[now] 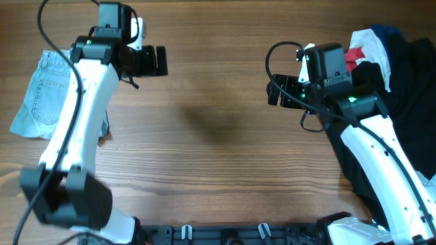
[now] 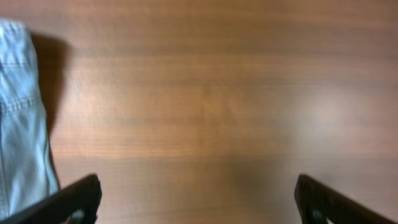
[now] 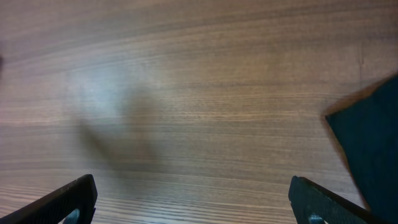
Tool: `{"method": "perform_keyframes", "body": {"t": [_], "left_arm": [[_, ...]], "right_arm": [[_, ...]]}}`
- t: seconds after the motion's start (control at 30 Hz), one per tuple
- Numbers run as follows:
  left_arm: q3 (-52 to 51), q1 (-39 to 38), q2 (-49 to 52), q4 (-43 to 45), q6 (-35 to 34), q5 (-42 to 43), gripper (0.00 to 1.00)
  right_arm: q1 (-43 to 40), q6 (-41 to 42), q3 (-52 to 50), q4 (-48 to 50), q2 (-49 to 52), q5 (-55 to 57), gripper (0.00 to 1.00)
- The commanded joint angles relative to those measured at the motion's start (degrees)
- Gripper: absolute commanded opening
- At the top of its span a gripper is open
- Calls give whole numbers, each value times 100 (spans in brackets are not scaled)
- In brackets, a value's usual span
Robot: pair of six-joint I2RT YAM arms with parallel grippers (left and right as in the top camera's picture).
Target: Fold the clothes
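Note:
The pale-blue jeans (image 1: 39, 95) lie folded at the table's left edge, partly under my left arm; their edge shows at the left of the left wrist view (image 2: 18, 124). A heap of clothes, black (image 1: 409, 82), white (image 1: 373, 45), red (image 1: 354, 58) and navy (image 1: 385, 30), lies at the right; a black corner shows in the right wrist view (image 3: 370, 137). My left gripper (image 1: 161, 61) is open and empty over bare wood, to the right of the jeans (image 2: 196, 199). My right gripper (image 1: 272, 90) is open and empty, left of the heap (image 3: 193, 199).
The wooden table (image 1: 218, 136) shows bare wood between the two grippers. A black rail with clips (image 1: 225, 233) runs along the front edge. The black garment spreads under my right arm to the right edge.

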Motion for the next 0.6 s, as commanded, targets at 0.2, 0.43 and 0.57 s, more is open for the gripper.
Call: {"method": "perform_keyframes", "body": {"t": [0.2, 0.43, 0.57], "left_arm": [[37, 74, -1456, -2385, -459, 39, 100], [-1025, 70, -3322, -1572, -540, -175, 100], [-2026, 70, -4747, -717, -538, -173, 100]], "right_arm": [[0, 192, -22, -337, -1609, 439, 100], [9, 348, -221, -800, -3464, 1386, 100], [9, 345, -981, -605, -4400, 1473, 100]]}}
